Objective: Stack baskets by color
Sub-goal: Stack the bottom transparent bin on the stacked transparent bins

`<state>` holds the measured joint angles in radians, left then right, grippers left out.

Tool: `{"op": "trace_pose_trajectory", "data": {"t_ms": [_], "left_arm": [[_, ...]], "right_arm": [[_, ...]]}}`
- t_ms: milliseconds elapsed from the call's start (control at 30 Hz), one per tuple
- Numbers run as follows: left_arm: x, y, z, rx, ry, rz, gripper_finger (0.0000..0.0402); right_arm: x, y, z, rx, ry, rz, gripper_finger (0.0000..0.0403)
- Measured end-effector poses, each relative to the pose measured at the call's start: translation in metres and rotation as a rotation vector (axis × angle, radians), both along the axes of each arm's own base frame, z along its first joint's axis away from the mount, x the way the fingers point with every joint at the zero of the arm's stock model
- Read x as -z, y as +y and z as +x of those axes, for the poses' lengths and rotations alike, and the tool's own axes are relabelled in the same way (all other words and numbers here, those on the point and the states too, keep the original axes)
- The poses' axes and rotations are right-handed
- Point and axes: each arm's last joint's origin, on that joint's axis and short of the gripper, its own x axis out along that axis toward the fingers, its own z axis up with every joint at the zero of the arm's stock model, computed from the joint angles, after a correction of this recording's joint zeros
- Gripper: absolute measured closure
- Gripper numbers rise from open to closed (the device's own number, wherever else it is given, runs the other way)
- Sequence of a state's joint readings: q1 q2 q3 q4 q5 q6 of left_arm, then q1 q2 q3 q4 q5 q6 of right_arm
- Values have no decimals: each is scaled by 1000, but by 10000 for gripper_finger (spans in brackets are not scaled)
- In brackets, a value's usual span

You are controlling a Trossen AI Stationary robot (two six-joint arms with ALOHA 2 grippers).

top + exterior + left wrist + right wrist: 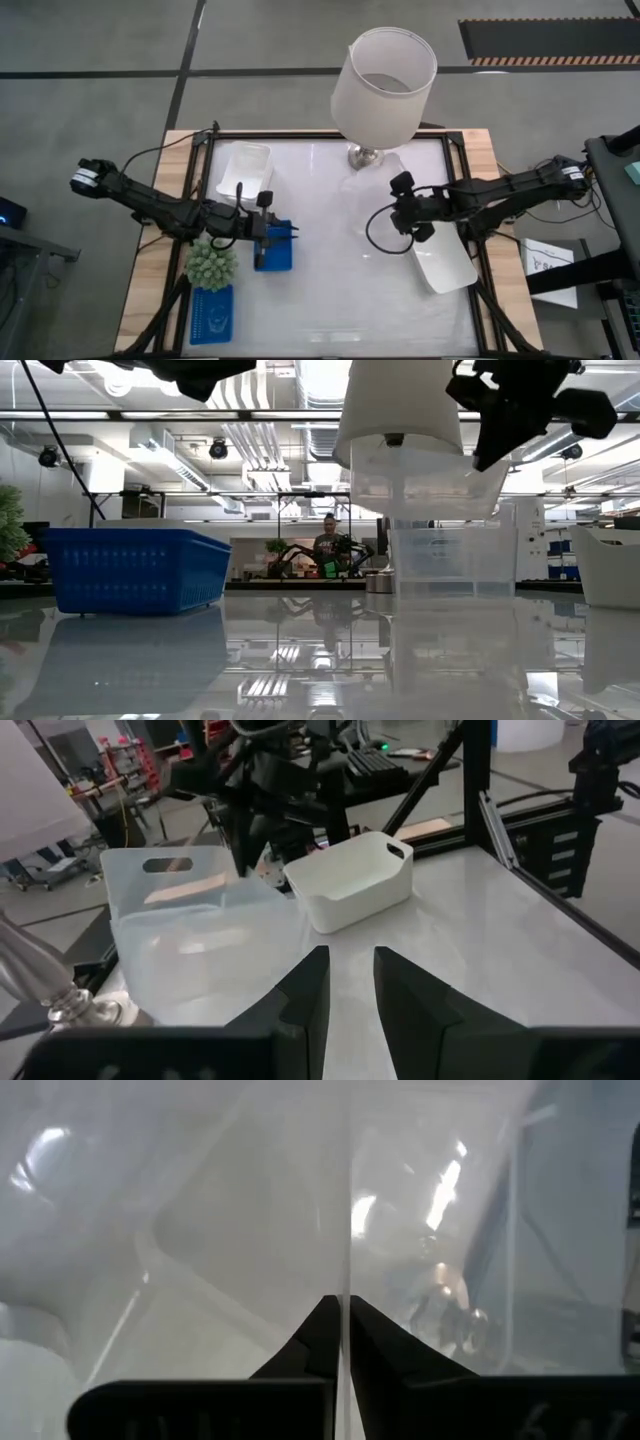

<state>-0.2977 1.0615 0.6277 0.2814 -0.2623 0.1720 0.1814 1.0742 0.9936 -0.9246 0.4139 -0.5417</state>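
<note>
My right gripper [395, 215] hangs right of the table's middle, shut on a clear basket [425, 480] that it holds in the air. Below that one a second clear basket [450, 560] stands on the table. My left gripper [285, 232] hovers open and level over a blue mesh basket [272, 250] at the left; nothing is between its fingers [305, 990]. Another blue basket [212, 318] lies at the near left. One white basket [245, 170] sits at the far left, another [445, 262] at the near right. My right gripper pinches one thin clear wall [345, 1230] of the clear basket between its two fingers. The fingers slant down at it from the table's right side. The basket hangs below the gripper, tilted, clear of the table and above the second clear basket.
A large lamp with a white shade [385, 85] stands at the far middle, close behind the clear baskets. A spiky green plant [210, 262] sits at the near left, beside the blue baskets. Black frame rails [465, 190] run along the table's sides.
</note>
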Motion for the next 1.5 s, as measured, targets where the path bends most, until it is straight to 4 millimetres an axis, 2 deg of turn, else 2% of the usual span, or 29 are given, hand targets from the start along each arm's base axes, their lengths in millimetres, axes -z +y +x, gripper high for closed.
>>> {"op": "trace_pose_trajectory", "data": {"t_ms": [300, 667, 933, 1200, 1500], "left_arm": [[0, 0, 0, -3, 1, 2, 337], [0, 0, 0, -5, 1, 2, 337], [3, 1, -1, -5, 9, 1, 337], [14, 1, -3, -15, 15, -64, 337], [30, -1, -4, -10, -47, -125, 337]], "right_arm": [[5, 0, 1, 27, -8, -4, 385], [1, -2, 2, 87, -42, -38, 308], [-1, -2, 2, 109, -56, -31, 278], [-21, -2, 0, 208, -95, 30, 266], [-49, 4, -2, 275, -149, 225, 282]]}}
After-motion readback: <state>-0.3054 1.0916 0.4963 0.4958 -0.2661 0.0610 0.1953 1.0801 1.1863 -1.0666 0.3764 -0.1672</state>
